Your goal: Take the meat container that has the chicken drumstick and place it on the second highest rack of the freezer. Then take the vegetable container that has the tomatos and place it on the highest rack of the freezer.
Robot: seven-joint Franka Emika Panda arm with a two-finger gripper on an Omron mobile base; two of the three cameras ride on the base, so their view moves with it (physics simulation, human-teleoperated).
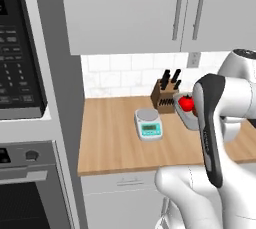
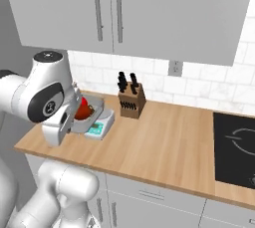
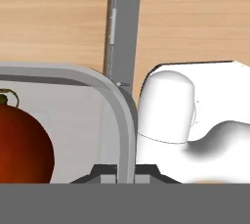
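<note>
Your fingers (image 3: 124, 171) are clamped on the tomato container's (image 3: 124, 115) rim, mid-frame above the bench (image 1: 115, 143). You must yet shelve it on the freezer's top rack.

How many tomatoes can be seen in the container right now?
2. Two red tomatoes sit in the grey container held up above the counter, beside the knife block. The arm hides part of the container, so a third may be out of sight.

No legible text on oven panel (image 1: 15, 58) or scale (image 1: 149, 124).
</note>
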